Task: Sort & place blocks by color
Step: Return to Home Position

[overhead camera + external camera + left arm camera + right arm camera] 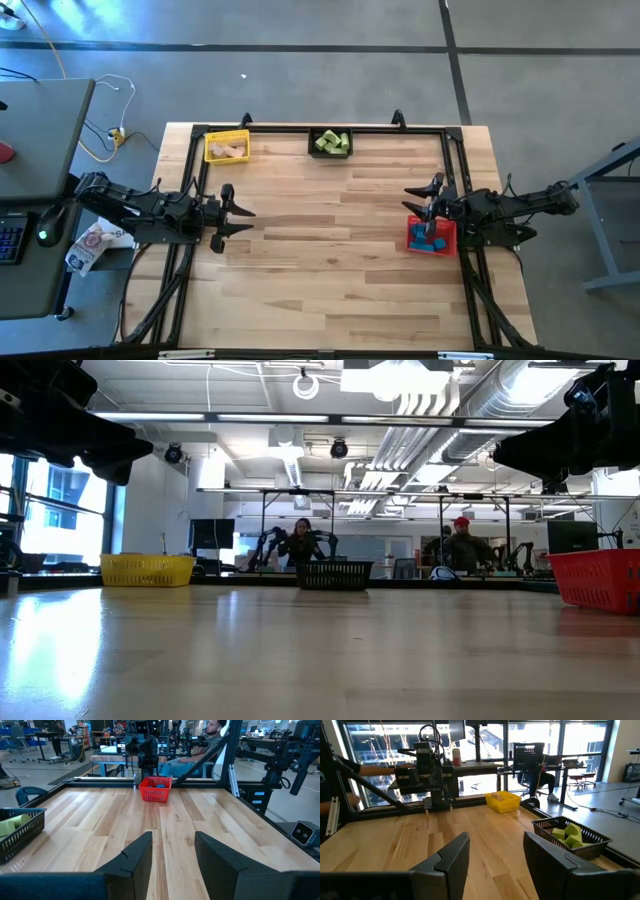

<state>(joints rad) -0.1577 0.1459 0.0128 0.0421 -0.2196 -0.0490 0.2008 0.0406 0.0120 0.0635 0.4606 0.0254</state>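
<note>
Low down, the red bin (598,582) runs off the picture's edge, and mesh walls on the yellow bin (147,570) and black bin (335,575) hide whatever sits inside. From above, the blue blocks (430,243) are a blur, probably too small to count.
</note>
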